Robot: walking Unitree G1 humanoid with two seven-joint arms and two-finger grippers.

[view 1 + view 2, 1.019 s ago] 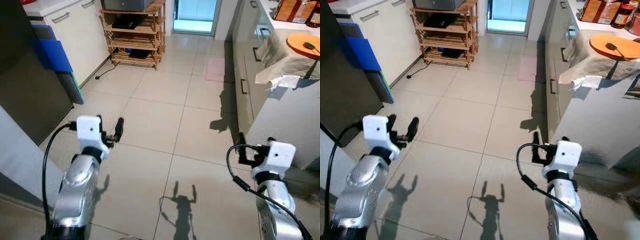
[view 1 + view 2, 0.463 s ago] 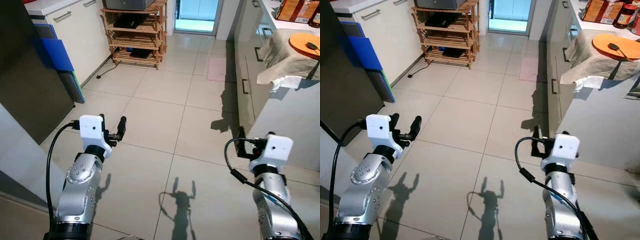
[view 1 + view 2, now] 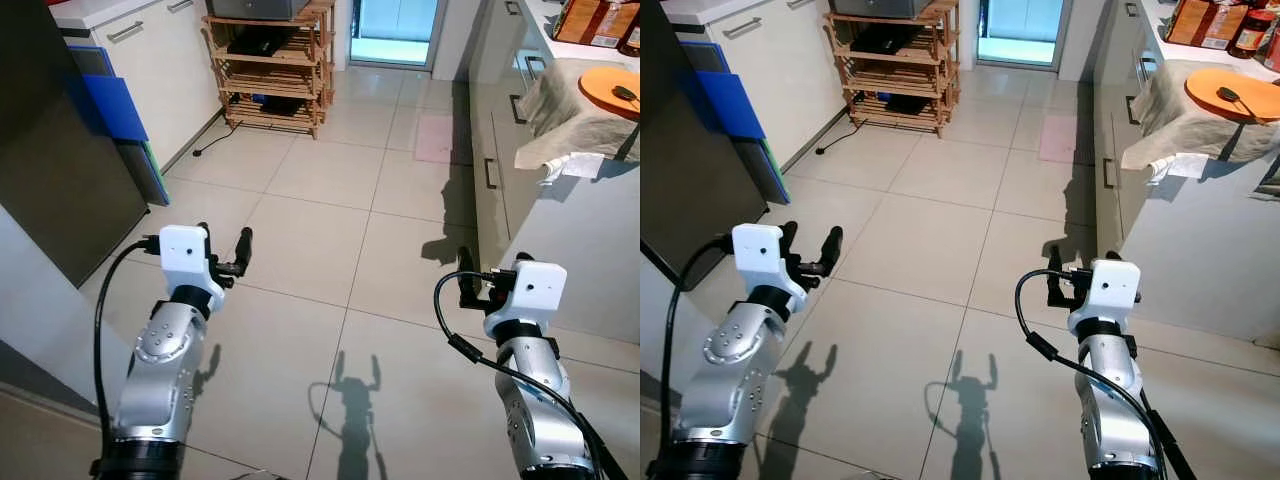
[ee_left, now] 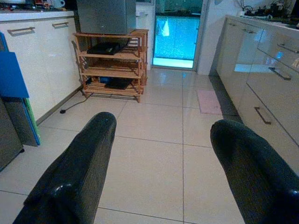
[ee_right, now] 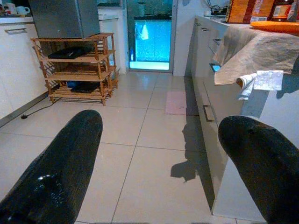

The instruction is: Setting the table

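Both grippers hover over the tiled floor (image 3: 330, 190), fingers apart, empty: left gripper (image 3: 222, 255); right gripper (image 3: 1080, 277); the orange plate (image 3: 1232, 92) sits on the cloth-draped counter (image 3: 1185, 125), right.

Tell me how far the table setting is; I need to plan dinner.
Nothing looks done yet. Left gripper and right gripper are open and empty above the floor. The orange plate sits on the cloth-covered counter; fetching and laying all remain.
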